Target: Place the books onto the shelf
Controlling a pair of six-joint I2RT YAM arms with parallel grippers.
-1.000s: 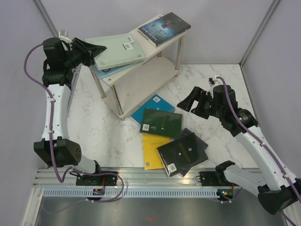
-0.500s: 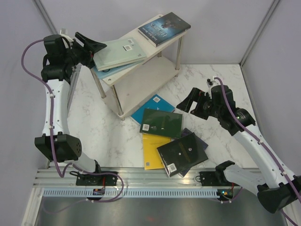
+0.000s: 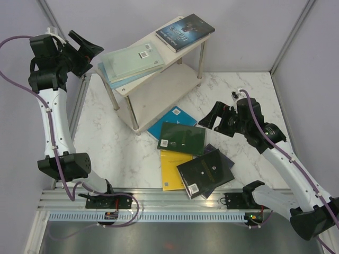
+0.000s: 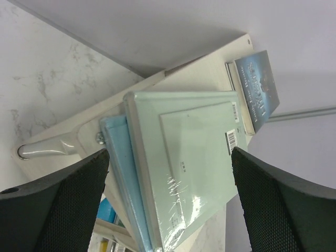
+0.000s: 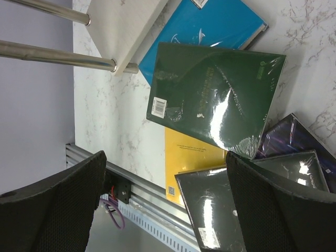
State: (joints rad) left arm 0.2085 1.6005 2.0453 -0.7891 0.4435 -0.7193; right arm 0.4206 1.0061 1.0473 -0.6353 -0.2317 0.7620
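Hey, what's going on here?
Two robot arms are shelving books. The left gripper, jaws open, sits just off the pale green book, which lies on the light blue book atop the shelf, near the dark blue book. The right gripper hovers open over the dark green book in the table pile.

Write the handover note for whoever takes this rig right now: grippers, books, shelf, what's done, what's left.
Left gripper: open, holding nothing, by the shelf's left end.
Right gripper: open, empty, above the loose books.
On the shelf's top board: pale green book lying on the light blue book; dark pictorial book at the far end.
On the table, overlapping in a pile: blue book, dark green book, yellow book, black book, purple book.
Done: three books shelved.
Left: the five on the table; dark green and black lie on top, likely first.
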